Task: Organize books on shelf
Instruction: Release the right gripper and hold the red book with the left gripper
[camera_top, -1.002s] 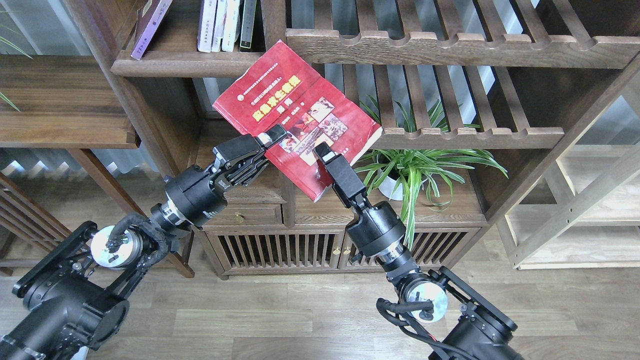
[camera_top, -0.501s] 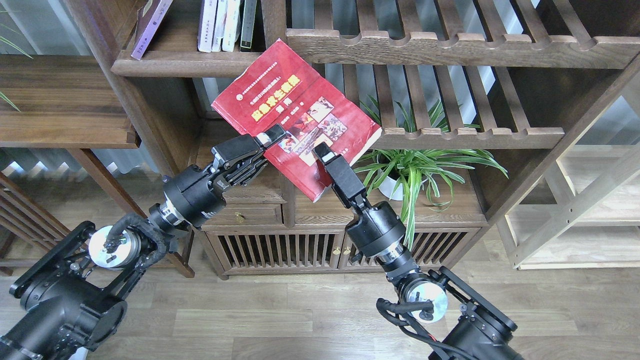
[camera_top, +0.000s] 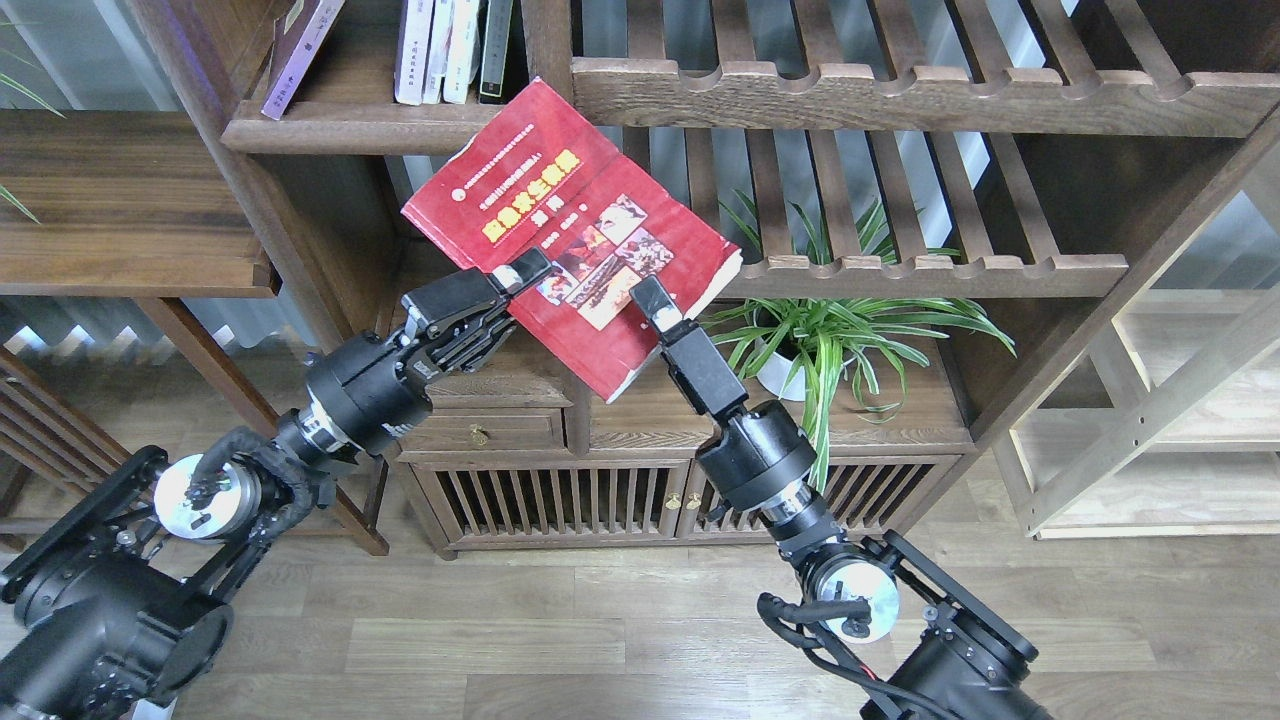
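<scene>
The thick red book (camera_top: 545, 215) with cover photos hangs tilted in the air, its top corner just above the front edge of the dark shelf (camera_top: 340, 128). My left gripper (camera_top: 520, 282) is shut on its lower left edge. One finger of my right gripper (camera_top: 650, 302) lies on the cover near the lower right edge; the other finger is hidden behind the book. On the shelf, a purple-maroon book (camera_top: 300, 50) leans at the left. Pale upright books (camera_top: 432, 50) stand near the post.
A vertical post (camera_top: 548, 40) bounds the shelf on the right. Slatted racks (camera_top: 900, 95) with scalloped rails run to the right. A potted spider plant (camera_top: 825, 335) stands on the low cabinet (camera_top: 520, 430). A pale wooden frame (camera_top: 1150, 420) is at the far right.
The red book and my left gripper have moved left and slightly up. My right gripper has hardly moved, so its finger now sits nearer the book's right edge.
</scene>
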